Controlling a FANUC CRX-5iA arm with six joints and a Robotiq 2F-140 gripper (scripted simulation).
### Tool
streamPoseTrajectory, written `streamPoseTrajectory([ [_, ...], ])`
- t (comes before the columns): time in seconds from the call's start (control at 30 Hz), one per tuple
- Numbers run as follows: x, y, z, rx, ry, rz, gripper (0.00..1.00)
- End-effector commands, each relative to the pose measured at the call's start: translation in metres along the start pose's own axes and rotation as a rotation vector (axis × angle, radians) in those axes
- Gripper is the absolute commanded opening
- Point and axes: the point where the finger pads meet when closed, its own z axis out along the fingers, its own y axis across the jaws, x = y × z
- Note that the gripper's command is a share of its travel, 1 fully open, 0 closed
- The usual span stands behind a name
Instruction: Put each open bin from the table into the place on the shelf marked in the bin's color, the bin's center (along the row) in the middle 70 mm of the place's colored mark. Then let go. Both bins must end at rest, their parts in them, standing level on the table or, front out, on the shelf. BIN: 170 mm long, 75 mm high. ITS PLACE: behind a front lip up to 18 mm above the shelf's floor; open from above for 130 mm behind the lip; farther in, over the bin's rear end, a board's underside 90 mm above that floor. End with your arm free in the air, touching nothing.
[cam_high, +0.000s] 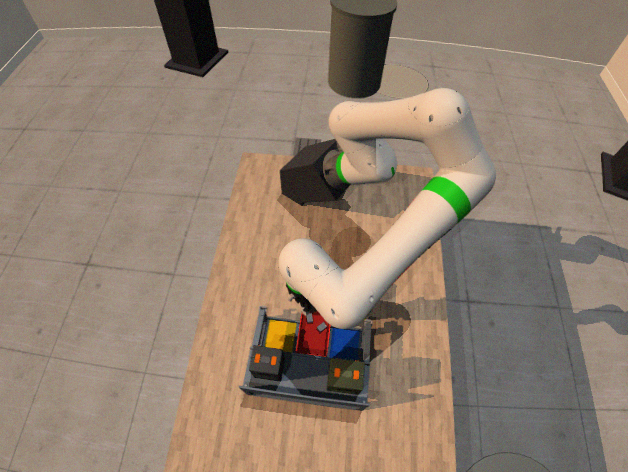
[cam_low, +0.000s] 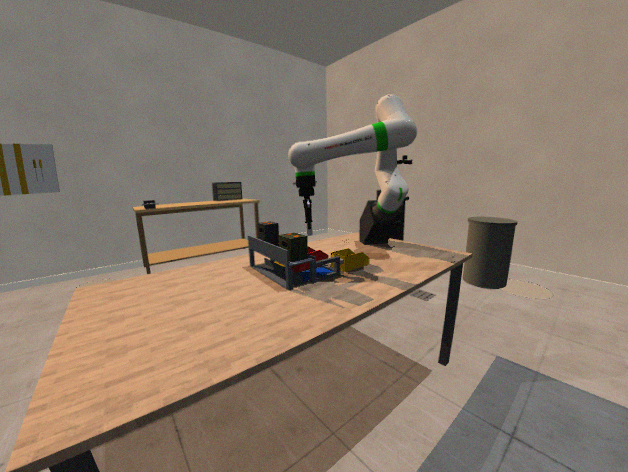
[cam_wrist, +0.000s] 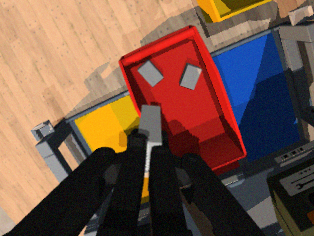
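A red bin (cam_wrist: 182, 97) with two grey parts stands in the grey shelf (cam_high: 307, 360), between the yellow mark (cam_wrist: 107, 123) and the blue mark (cam_wrist: 262, 94). It also shows in the top view (cam_high: 312, 332). My gripper (cam_wrist: 149, 119) (cam_low: 308, 229) is shut and empty. It hangs above the shelf, over the red bin's edge on the side of the yellow mark.
Two dark boxes with orange marks sit on the shelf's upper board, one at each end (cam_high: 266, 361) (cam_high: 346, 374). The arm's black base (cam_high: 309, 177) stands at the table's far end. An olive drum (cam_low: 489, 251) stands on the floor beside the table.
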Motion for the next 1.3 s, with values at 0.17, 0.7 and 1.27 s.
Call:
streamPoseTrajectory([
  [0.17,0.025,-0.003,0.006,-0.003,-0.018,0.318,0.00],
  [0.7,0.072,-0.012,0.019,-0.030,-0.037,0.868,0.00],
  [1.27,0.088,-0.016,0.024,-0.041,-0.041,1.051,0.00],
])
